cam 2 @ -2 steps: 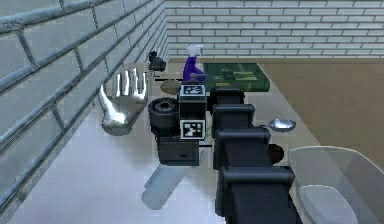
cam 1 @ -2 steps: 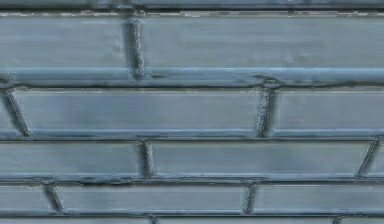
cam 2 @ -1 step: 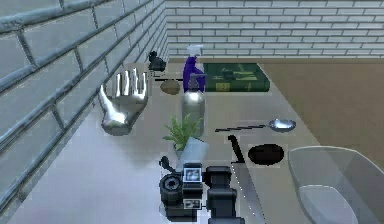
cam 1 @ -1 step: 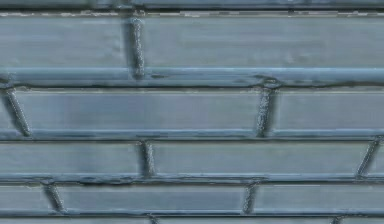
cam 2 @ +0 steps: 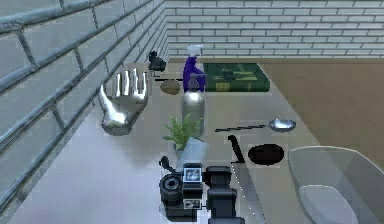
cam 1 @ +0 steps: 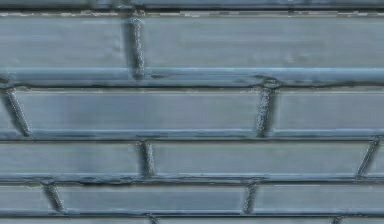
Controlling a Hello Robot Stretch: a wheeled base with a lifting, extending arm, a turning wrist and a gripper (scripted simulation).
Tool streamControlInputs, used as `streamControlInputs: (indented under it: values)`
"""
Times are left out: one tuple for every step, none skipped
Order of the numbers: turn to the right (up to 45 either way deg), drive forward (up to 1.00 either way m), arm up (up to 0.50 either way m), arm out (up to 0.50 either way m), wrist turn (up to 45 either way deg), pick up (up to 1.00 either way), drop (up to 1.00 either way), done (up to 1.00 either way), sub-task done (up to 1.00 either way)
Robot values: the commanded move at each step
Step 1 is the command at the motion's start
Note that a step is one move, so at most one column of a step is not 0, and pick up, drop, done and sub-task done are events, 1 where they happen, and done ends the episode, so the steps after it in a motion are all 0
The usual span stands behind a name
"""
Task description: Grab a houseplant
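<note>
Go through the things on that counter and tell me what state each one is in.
houseplant: upright in its pot, on the counter.
spray bottle: upright.
clear bottle: upright.
hand sculpture: standing, fingers up.
ladle: lying flat.
knife: lying flat.
dark bowl: resting on the counter.
gripper: near the houseplant; cannot tell whether its jaws hold anything.

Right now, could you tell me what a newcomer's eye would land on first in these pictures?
A silver hand sculpture stands at the left of the counter by the brick wall, with a purple spray bottle beyond. A small potted houseplant sits mid-counter, near the gripper.
</note>
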Motion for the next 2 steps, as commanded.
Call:
streamControlInputs:
  values:
    - [0.0,0.00,0.10,0.00,0.0,0.00,0.00,0.00,0.00]
    - [0.0,0.00,0.00,0.00,0.0,0.00,0.00,1.00,0.00]
